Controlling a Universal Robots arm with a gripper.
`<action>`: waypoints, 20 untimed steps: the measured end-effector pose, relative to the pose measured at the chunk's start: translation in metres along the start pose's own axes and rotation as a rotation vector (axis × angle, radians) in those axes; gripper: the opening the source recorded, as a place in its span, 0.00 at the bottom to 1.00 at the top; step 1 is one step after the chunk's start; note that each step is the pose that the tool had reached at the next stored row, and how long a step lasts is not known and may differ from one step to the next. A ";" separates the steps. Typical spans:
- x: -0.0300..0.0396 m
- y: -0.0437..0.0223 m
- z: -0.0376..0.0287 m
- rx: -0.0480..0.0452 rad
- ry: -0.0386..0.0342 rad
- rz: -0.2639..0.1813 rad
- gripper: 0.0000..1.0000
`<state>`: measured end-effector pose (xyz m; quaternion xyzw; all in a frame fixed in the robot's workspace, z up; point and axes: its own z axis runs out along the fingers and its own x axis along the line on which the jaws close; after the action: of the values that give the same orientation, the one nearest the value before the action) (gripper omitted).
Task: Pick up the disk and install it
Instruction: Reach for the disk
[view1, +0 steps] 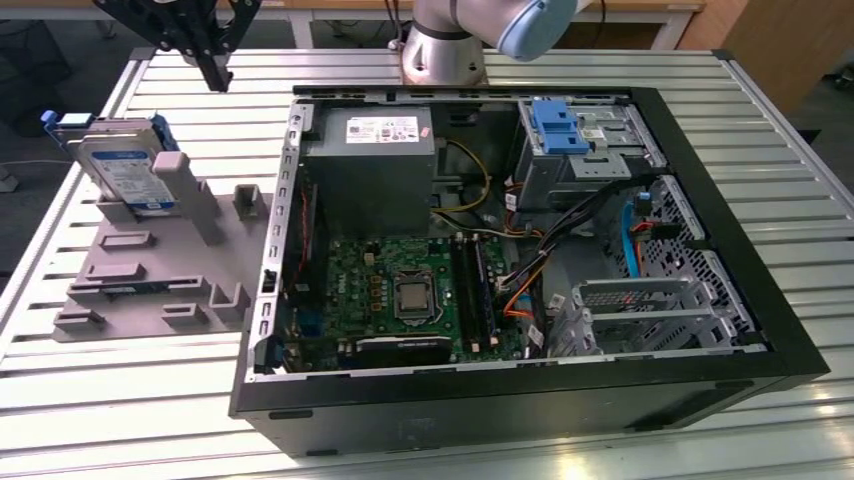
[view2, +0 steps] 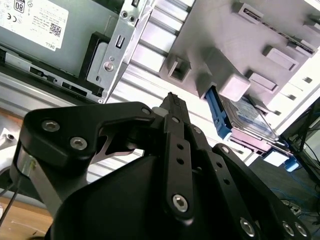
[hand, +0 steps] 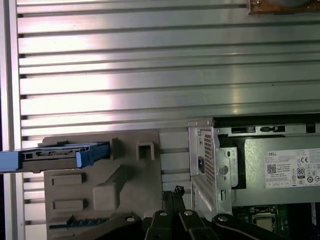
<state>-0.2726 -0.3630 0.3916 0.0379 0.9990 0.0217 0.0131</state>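
Pincer (view1: 215, 78), pressed together and empty, hangs near the disk (view1: 123, 172), not touching it.

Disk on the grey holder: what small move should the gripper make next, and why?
Probably shift the gripper across until it hangs over the disk. The disk stands on edge in the grey holder at the exterior view's left, with nothing touching it. The gripper is up off the table and apart from it, jaws shut and empty.

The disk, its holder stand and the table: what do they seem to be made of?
The disk: silvery metal case, paper-like label, glossy blue plastic bracket. The stand: matte grey plastic, possibly printed. The table: ribbed, shiny metal, likely aluminium.
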 end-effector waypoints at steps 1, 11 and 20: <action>0.0010 -0.0001 0.0000 0.0000 0.0000 0.000 0.11; 0.0144 -0.0011 -0.0003 -0.0001 0.0000 0.000 0.11; 0.0147 -0.0011 -0.0004 0.0000 0.0000 0.000 0.11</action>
<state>-0.2873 -0.3630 0.3915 0.0379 0.9990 0.0217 0.0130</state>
